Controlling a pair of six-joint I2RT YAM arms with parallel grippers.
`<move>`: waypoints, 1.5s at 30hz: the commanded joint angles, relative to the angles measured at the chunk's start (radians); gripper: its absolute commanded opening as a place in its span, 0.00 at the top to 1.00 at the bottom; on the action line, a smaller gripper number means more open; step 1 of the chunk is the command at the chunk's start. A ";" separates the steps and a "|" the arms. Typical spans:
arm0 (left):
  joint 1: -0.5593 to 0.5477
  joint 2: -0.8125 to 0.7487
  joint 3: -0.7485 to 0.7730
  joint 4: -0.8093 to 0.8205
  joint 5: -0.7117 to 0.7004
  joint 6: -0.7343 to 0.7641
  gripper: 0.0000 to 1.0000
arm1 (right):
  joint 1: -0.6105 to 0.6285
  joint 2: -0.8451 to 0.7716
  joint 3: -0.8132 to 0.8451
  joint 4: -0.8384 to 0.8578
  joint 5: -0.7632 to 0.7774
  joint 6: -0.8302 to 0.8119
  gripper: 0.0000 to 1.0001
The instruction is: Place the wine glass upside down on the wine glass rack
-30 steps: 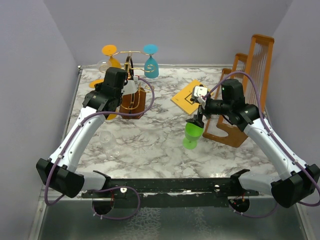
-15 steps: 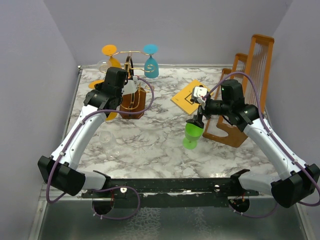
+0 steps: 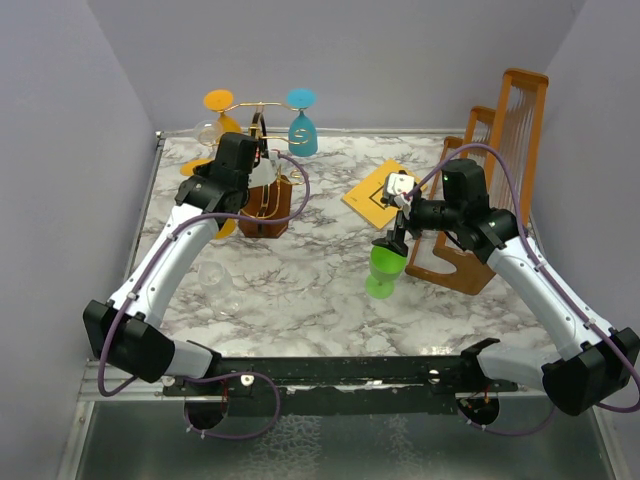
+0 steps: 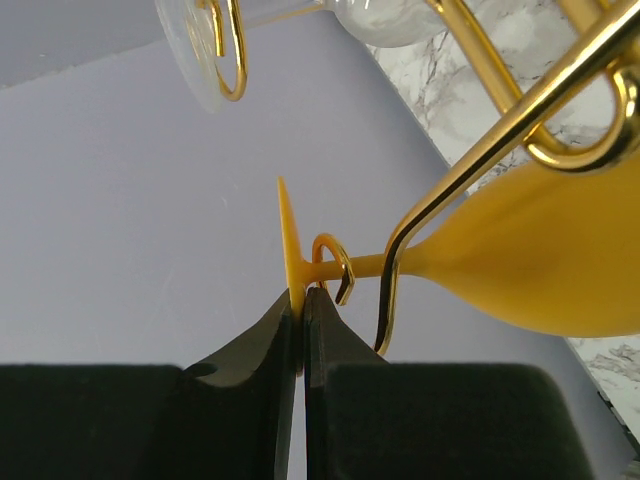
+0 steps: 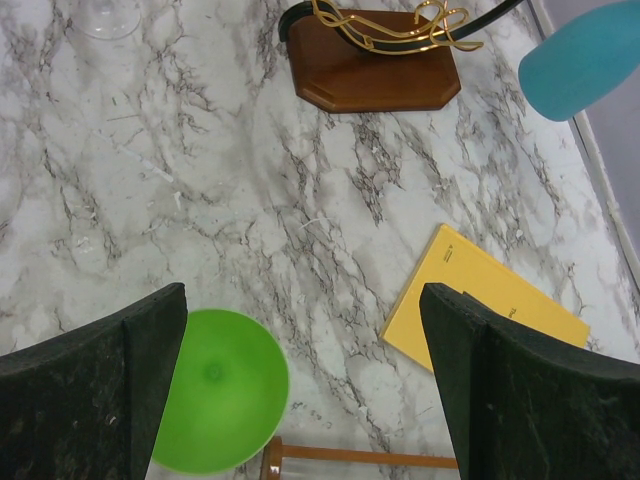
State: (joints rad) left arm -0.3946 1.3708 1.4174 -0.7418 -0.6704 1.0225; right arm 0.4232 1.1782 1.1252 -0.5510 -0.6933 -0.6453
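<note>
Pinching one orange wine glass (image 4: 540, 270), left end effector (image 4: 300, 300); one rack (image 4: 500, 140)

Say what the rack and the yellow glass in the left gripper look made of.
Wine glass rack: polished gold metal wire, by its bright reflections; its base looks like varnished brown wood. Yellow wine glass: opaque, matte, evenly coloured, probably plastic rather than glass.

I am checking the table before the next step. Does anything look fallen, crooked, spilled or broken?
A clear glass seems to lie on its side on the left part of the marble table, though it is faint. The yellow pad lies at an angle. Nothing looks spilled or broken.
</note>
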 commanded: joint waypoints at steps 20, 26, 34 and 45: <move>0.000 0.042 0.046 0.026 0.067 -0.057 0.91 | -0.004 0.012 -0.005 0.027 0.026 -0.011 0.00; -0.003 0.032 0.051 0.024 0.102 -0.072 0.86 | -0.004 0.018 -0.005 0.029 0.027 -0.011 0.00; -0.006 0.025 0.046 0.011 0.137 -0.088 0.78 | -0.005 0.021 -0.007 0.031 0.029 -0.011 0.00; -0.012 -0.001 0.077 -0.017 0.205 -0.114 0.69 | -0.005 0.024 -0.007 0.030 0.032 -0.011 0.00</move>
State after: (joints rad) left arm -0.3969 1.3987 1.4586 -0.7231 -0.5545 0.9489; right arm 0.4232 1.1976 1.1244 -0.5488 -0.6762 -0.6495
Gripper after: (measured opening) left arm 0.292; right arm 0.997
